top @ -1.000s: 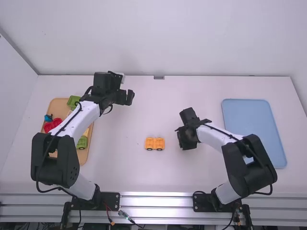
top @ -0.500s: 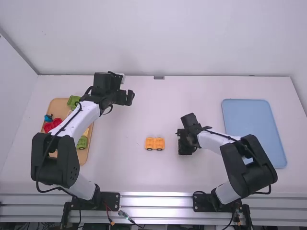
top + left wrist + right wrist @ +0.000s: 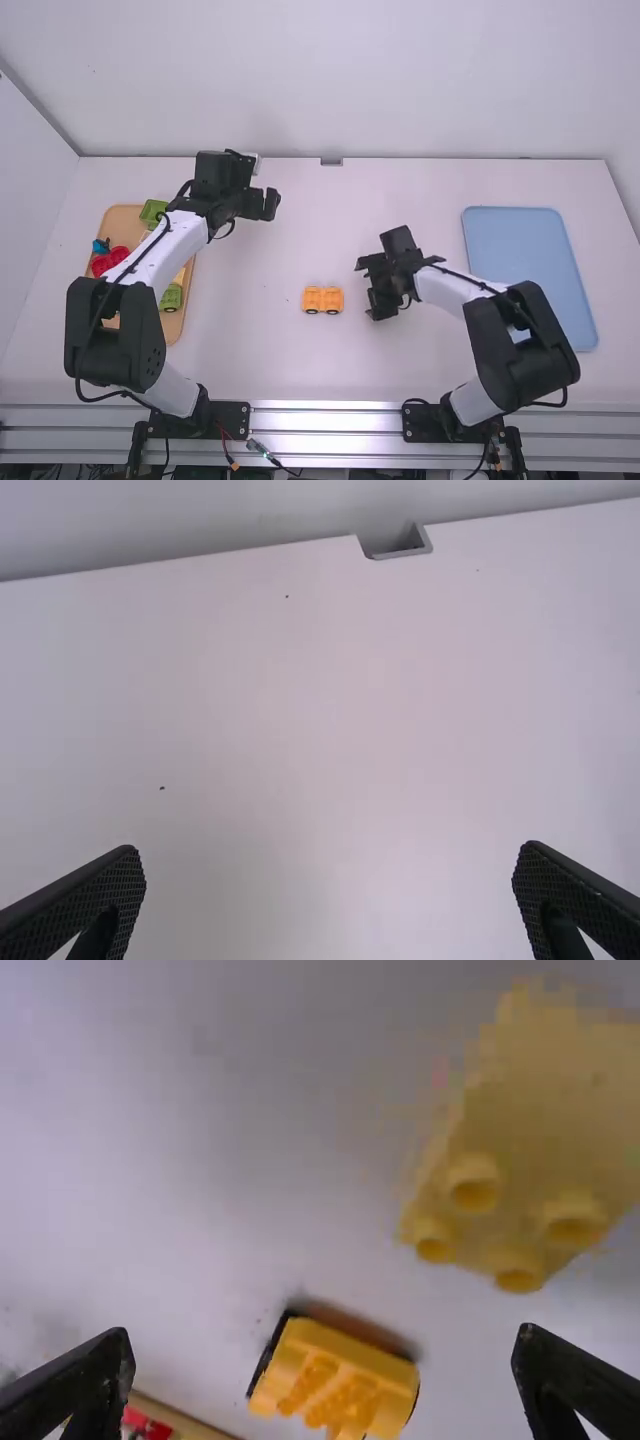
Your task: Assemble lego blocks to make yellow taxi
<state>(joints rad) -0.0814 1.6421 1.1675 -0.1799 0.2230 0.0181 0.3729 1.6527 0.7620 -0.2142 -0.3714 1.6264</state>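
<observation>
Ok, taxi base (image 3: 323,300) is on the table, a bit below frame center in the high view. Orange-yellow, black wheels along its lower side, studs up. Nothing touching it.

Right gripper (image 3: 368,290) is just right of it, lower middle-right of the frame. Fingers wide, nothing clamped. Its wrist view has the taxi base in the gap between the fingers, farther off. Same view has a loose yellow block (image 3: 535,1180), blurry, round studs showing, out past the fingertips and apart from the base. Can't tell if it's flat on the table.

Left gripper (image 3: 265,203) is upper left of center, well apart from the base. Fingers wide too, nothing between them, just white table (image 3: 300,730) past the tips. Its arm slants up from the lower left, across part of the wooden tray.

Wooden tray (image 3: 123,221): left side of frame. Has a green block (image 3: 152,211) near its upper end, a blue piece (image 3: 101,246) and red pieces (image 3: 104,264) by its left edge, another green piece (image 3: 171,298) lower down with something pale yellow beside it. Arm hides the rest.

Blue tray (image 3: 525,255): right side of frame, right arm covering its lower left part.
</observation>
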